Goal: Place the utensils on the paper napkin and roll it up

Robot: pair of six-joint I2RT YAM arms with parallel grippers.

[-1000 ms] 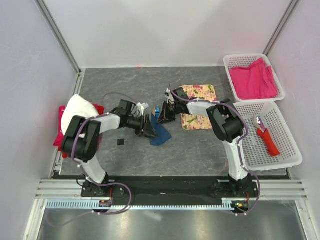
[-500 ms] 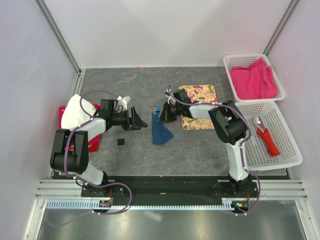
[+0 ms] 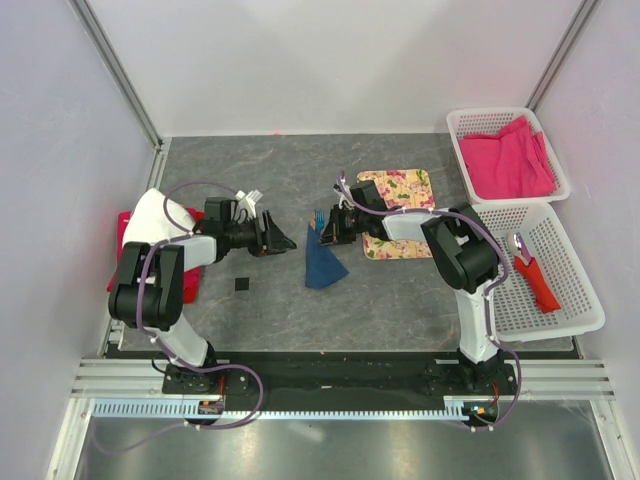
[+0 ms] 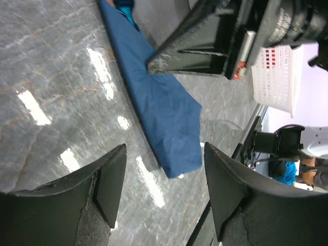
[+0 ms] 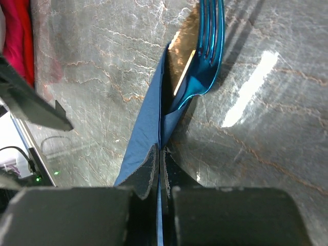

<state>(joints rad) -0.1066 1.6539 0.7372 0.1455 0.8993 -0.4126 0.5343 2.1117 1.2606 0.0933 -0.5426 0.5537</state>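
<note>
Rolling unfinished: right tool [image 5: 160,156] pinching paper napkin [image 3: 322,265] folded over fork [image 5: 207,51]; left tool [image 4: 164,177] wide, empty, at nine o'clock.

The left gripper [image 4: 164,171] fills 6 o'clock, its dark fingers [image 4: 110,189] spread apart and holding nothing. On the grey marbled table [image 4: 51,77] a folded blue paper napkin [image 4: 159,102] runs from 12 o'clock to centre, with a bright-blue utensil [image 4: 125,6] at its top end. At 1 o'clock the right gripper [image 4: 159,61] touches the napkin's edge. A white basket [image 4: 277,77] sits at 3 o'clock.
</note>
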